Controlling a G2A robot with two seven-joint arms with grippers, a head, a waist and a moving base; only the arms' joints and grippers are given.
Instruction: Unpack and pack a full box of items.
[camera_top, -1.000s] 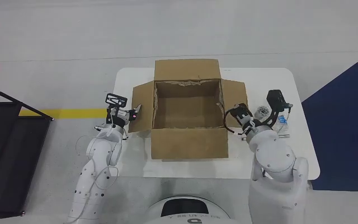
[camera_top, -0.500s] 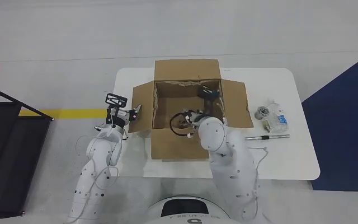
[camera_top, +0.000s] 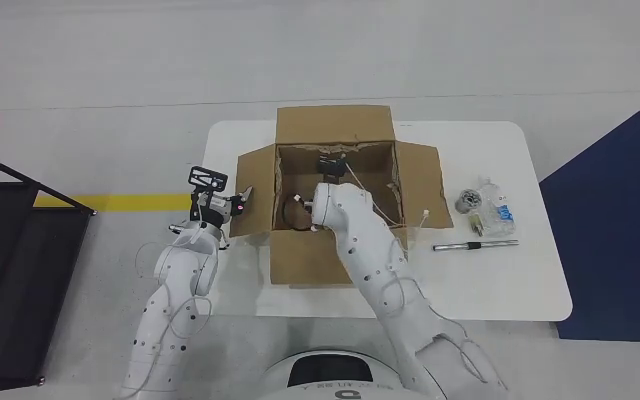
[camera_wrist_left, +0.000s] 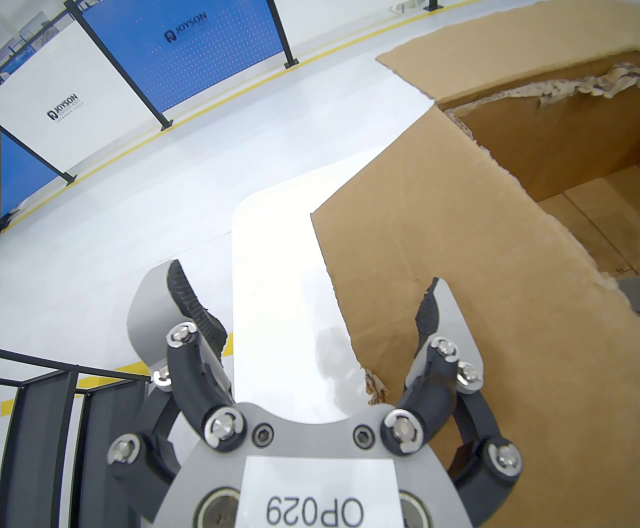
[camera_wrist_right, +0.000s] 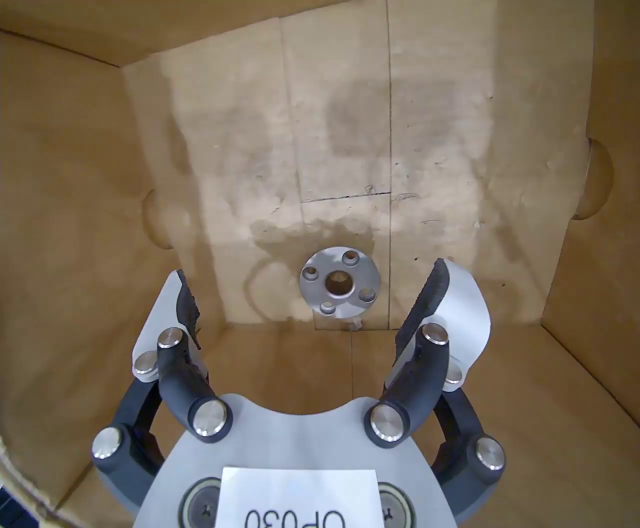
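An open cardboard box (camera_top: 338, 258) stands mid-table with its flaps spread. My right arm hangs inside it; the right gripper (camera_top: 298, 212) sits low near the box's left wall. In the right wrist view this gripper (camera_wrist_right: 310, 295) is open and holds nothing. Just beyond its fingertips a round metal flange (camera_wrist_right: 339, 283) with several holes lies flat on the box floor (camera_wrist_right: 440, 165). My left gripper (camera_top: 240, 200) waits outside the box beside the left flap (camera_wrist_left: 475, 280). The left gripper (camera_wrist_left: 305, 300) is open and holds nothing, over the white table.
On the table right of the box lie a round metal part (camera_top: 467, 199), a clear bag with blue print (camera_top: 494, 211) and a thin metal rod (camera_top: 476, 243). A black rack (camera_top: 30, 280) stands on the floor at far left.
My right arm has swung from the table's right side over the box's right flap and down inside, ending near the left wall. The left arm has not moved.
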